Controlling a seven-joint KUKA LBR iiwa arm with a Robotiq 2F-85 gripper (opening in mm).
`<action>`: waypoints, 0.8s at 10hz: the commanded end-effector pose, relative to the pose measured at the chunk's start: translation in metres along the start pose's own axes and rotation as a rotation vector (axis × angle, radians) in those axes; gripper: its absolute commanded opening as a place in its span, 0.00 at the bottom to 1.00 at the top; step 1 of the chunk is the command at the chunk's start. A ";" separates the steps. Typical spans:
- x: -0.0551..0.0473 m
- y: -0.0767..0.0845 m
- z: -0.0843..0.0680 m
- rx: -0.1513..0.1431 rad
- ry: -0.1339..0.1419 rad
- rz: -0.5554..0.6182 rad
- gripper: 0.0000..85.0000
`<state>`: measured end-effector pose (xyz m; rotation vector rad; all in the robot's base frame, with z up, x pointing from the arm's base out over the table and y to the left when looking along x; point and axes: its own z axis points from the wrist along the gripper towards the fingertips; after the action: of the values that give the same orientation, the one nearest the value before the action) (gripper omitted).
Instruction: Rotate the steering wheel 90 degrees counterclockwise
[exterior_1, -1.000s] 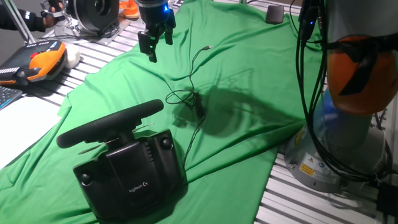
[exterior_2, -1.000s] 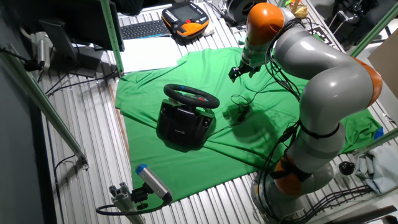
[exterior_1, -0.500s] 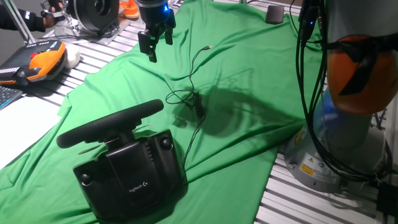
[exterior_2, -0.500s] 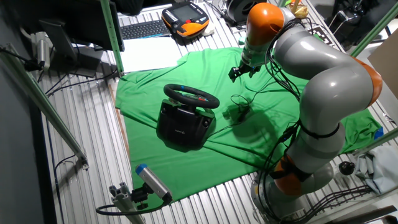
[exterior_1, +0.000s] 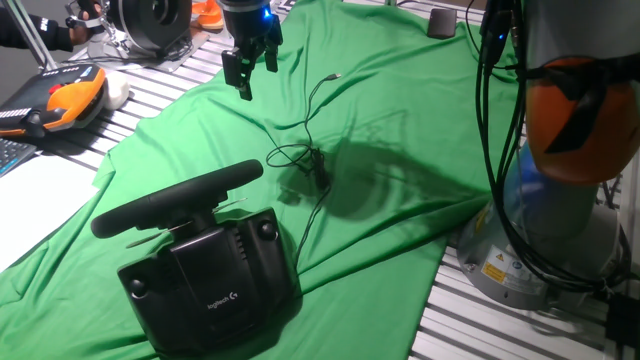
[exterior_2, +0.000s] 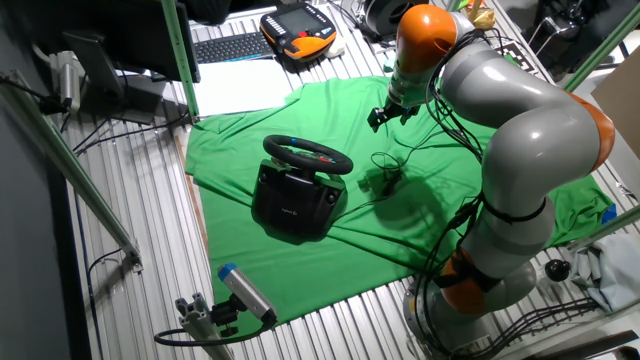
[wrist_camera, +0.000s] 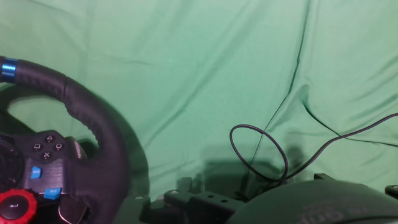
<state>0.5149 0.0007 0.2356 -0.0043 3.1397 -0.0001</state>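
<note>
The steering wheel (exterior_1: 180, 198) is a thick black rim seen edge-on, joined to a boxy black base (exterior_1: 212, 280) with a small white logo, low on the left of the green cloth (exterior_1: 400, 90). The other fixed view shows the wheel (exterior_2: 307, 153) as a tilted ring. My gripper (exterior_1: 252, 70) hangs above the cloth's far side, well apart from the wheel, open and holding nothing; it also shows as gripper (exterior_2: 385, 114). In the hand view the wheel's rim (wrist_camera: 93, 121), with a blue stripe and coloured buttons, fills the lower left.
A thin black cable (exterior_1: 310, 160) loops on the cloth between gripper and wheel, also cable (wrist_camera: 261, 149). An orange-and-black pendant (exterior_1: 65, 100) and a round black device (exterior_1: 150, 20) lie at the far left. The arm's base (exterior_1: 560, 210) stands on the right.
</note>
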 end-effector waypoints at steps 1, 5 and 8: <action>0.000 0.000 0.000 0.000 0.000 0.000 0.00; 0.000 0.000 0.000 0.073 0.215 -0.209 0.00; 0.000 0.000 0.000 0.076 0.213 -0.199 0.00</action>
<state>0.5149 0.0009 0.2355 -0.3385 3.3334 -0.1276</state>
